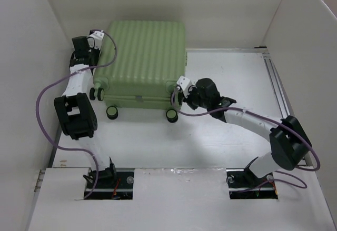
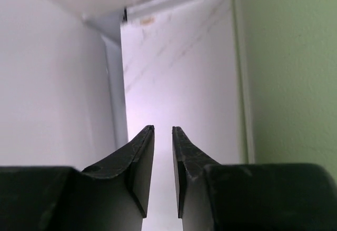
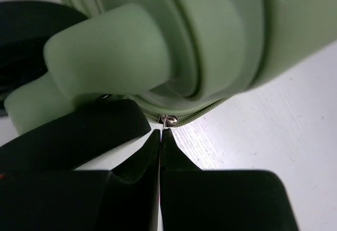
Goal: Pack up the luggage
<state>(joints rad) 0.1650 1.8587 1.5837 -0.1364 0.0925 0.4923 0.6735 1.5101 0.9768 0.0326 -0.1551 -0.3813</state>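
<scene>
The light green ribbed luggage [image 1: 145, 57] lies flat and closed at the back of the table, its black wheels [image 1: 171, 116] toward me. My right gripper [image 1: 180, 101] is at its near right corner. In the right wrist view the gripper [image 3: 160, 133] is shut on the small metal zipper pull [image 3: 168, 119] at the luggage's [image 3: 226, 31] zipper line, beside a black wheel [image 3: 68, 136]. My left gripper [image 1: 82, 41] is beside the luggage's left side. In the left wrist view it [image 2: 163, 131] is narrowly open and empty, with the green shell [image 2: 295, 73] on its right.
White enclosure walls stand close on the left [image 1: 21, 57], the back and the right. A metal rail [image 1: 276, 83] runs along the table's right edge. A white board [image 1: 174, 199] covers the near edge between the arm bases.
</scene>
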